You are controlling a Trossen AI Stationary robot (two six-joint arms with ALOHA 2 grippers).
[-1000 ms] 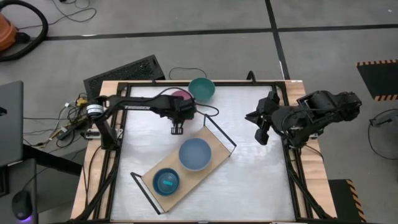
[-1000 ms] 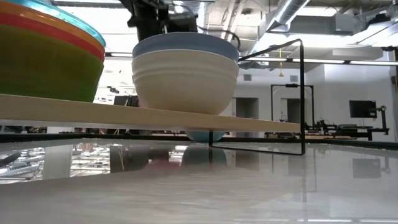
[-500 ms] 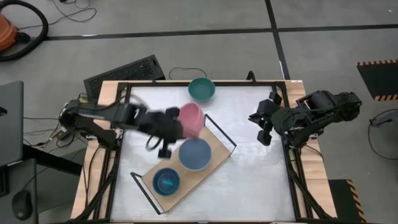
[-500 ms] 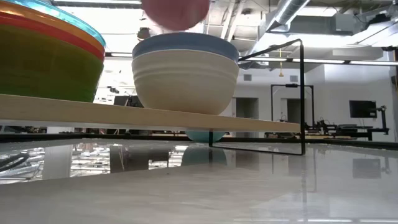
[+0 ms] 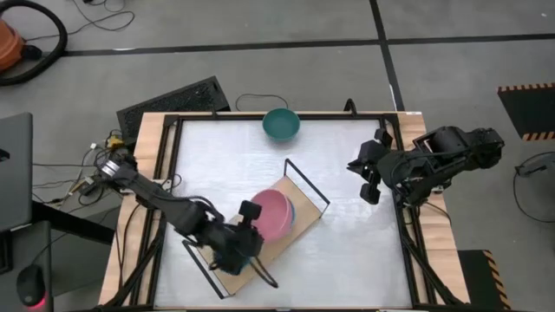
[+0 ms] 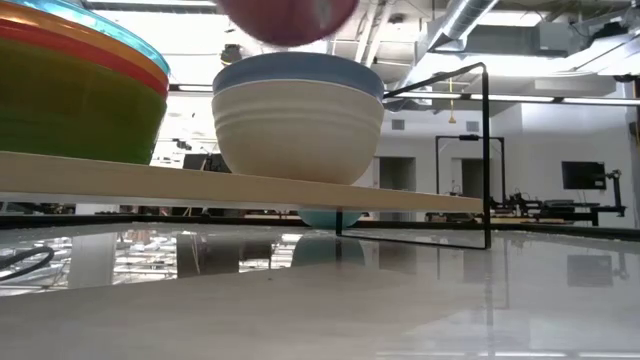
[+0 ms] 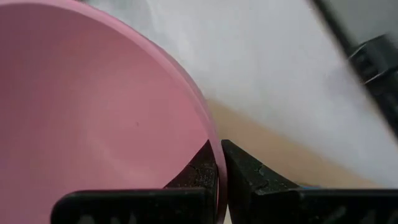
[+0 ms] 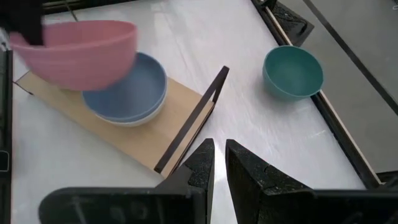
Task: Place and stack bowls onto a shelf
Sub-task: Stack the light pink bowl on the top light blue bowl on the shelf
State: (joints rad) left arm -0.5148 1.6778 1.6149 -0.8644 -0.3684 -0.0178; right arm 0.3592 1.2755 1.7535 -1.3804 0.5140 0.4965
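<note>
High: left gripper [image 5: 251, 227] clamps pink bowl [image 5: 271, 215] over blue/cream stack on shelf [image 5: 276, 245]; teal bowl [image 5: 281, 124] left on table. Low: pink above blue bowl [image 6: 298, 68], not seated. R wrist: right gripper [image 8: 219, 155] fingers together, idle.

A pink bowl [image 8: 74, 53] is seen above a blue bowl [image 8: 134, 87] nested in a cream one [image 6: 297, 130]. At twelve o'clock a teal bowl [image 5: 281, 124] is shown; the shelf [image 8: 127, 140] is light wood, black-framed.
</note>
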